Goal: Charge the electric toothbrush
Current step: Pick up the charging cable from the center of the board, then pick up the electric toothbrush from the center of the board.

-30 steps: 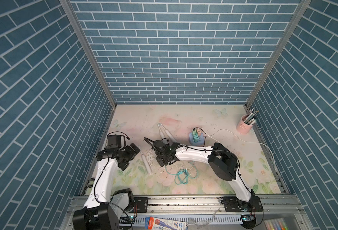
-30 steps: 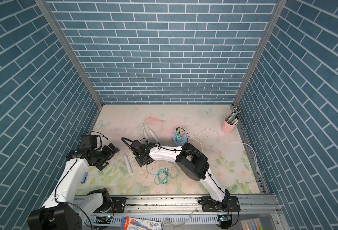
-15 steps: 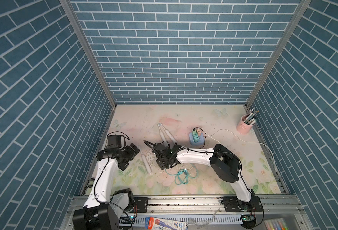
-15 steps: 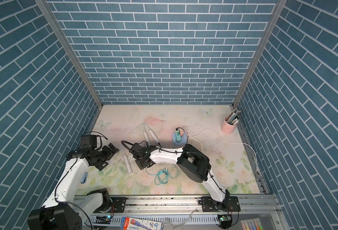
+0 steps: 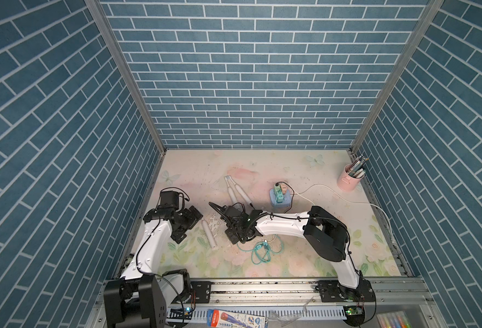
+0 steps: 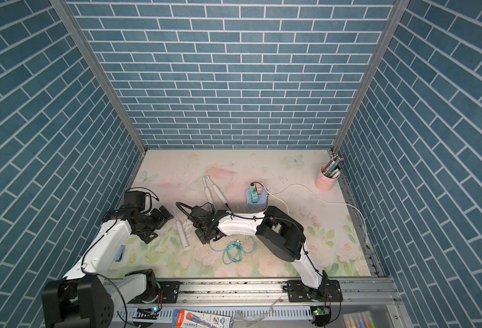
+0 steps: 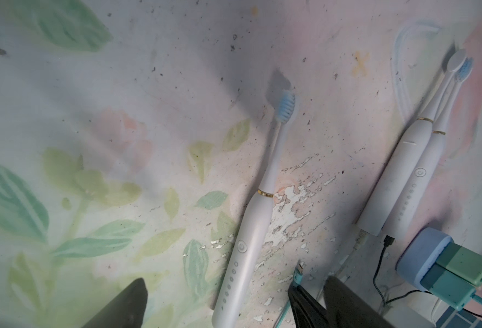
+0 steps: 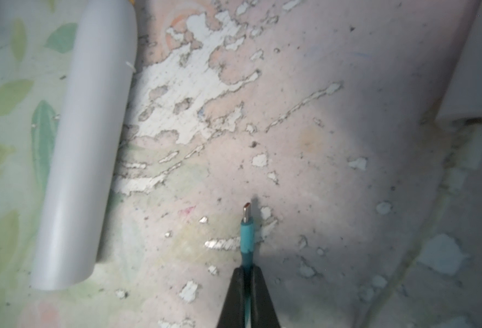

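Toothbrush [image 5: 209,235] lies flat on the table [image 5: 305,170], head toward the back wall and base toward the front rail. Nothing is plugged into it.

Right gripper [image 8: 245,272] sits low just beside the toothbrush, on the side away from the left arm and level with the lower handle. There's a gap between them, no contact. It's pinched fully closed on the rear of the teal plug [image 8: 246,230]. The metal tip sticks out past the fingertips and runs roughly parallel to the handle, so it isn't aimed at the toothbrush base. The plug is close over the table; can't tell if it touches. The rest of the cable [image 5: 262,251] lies coiled on the table past the right gripper, further from the toothbrush.

Left gripper [image 5: 190,225] is on the opposite side of the toothbrush, near its head end. Its jaws are spread wide, holding nothing and touching nothing.

A brush pair [image 5: 235,193] lies beyond the toothbrush head toward the back wall, the two touching in a narrow V. The blue charger [image 5: 279,198] stands further out on the same side as the right gripper.

Compared with a second ago, the right gripper has slid a little toward the toothbrush's base end and closed the last bit onto the plug. The toothbrush hasn't moved, and the left gripper has come down a little.
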